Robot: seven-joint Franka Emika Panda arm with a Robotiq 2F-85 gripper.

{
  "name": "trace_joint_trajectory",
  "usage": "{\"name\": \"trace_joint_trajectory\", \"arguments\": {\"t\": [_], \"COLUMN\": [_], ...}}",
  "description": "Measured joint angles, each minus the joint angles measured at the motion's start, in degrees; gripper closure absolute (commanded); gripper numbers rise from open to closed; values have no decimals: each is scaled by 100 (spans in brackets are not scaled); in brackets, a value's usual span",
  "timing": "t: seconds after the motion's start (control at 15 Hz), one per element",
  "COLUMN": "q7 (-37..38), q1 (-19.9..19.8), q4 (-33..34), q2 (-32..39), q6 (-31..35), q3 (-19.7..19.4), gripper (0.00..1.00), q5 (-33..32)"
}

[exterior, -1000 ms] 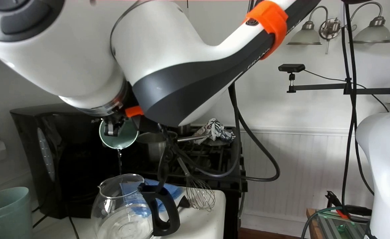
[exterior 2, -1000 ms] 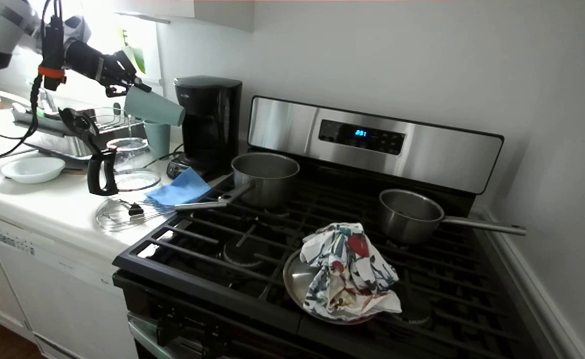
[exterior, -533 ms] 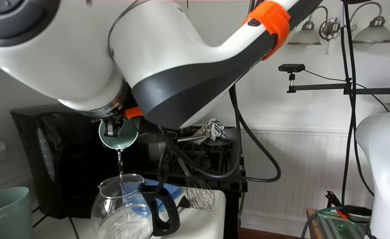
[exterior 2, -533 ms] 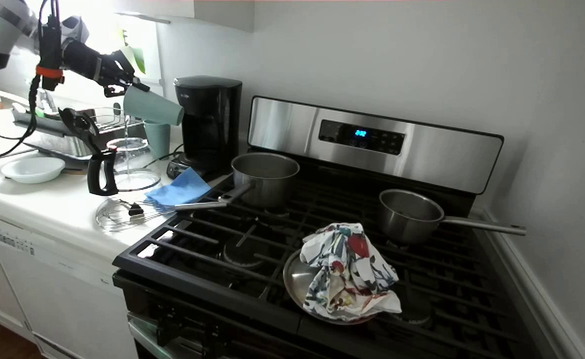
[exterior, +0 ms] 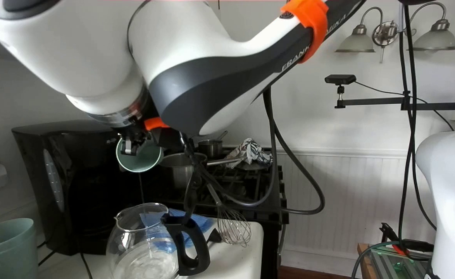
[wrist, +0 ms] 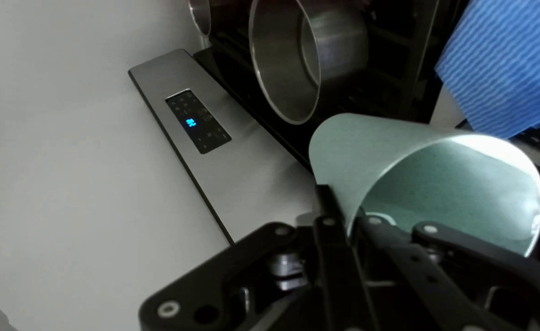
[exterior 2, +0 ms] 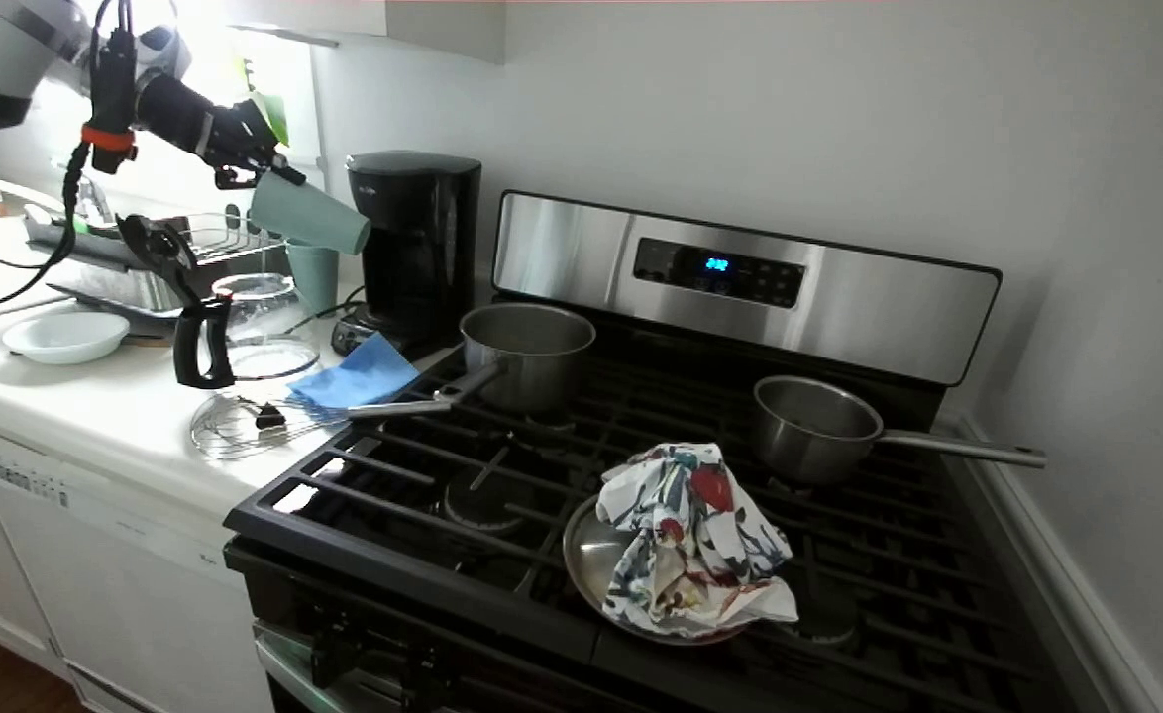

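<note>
We are pouring water (exterior: 141, 189) from a tilted green cup (exterior 2: 310, 213) into a glass carafe (exterior: 132, 244).
Left of the stove (exterior 2: 443, 589), we are holding the cup above the carafe's mouth, fingers (wrist: 327, 234) nearly closed, pinching the cup's rim; with the water running thin, we are probably doing best tipping gently and aiming mid-mouth.

White light comes from a window (exterior 2: 225, 69) at the far left in an exterior view, burnt out and bleaching the table (exterior 2: 136, 396) nearby. The stove (exterior 2: 641, 406) lies dim, its steel panel (exterior 2: 567, 248) catching pale glare. In the wrist view the cup (wrist: 366, 142) gleams along its lip, while the hand (wrist: 350, 220) is near-black and short of detail.
</note>
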Motion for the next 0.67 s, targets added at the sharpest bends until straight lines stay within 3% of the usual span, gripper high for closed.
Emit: {"name": "trace_joint_trajectory", "arguments": {"t": [0.67], "q7": [-515], "q1": [-342], "q4": [50], "q2": [-303], "q6": [1185], "q3": [-351], "gripper": [99], "q5": [1539]}}
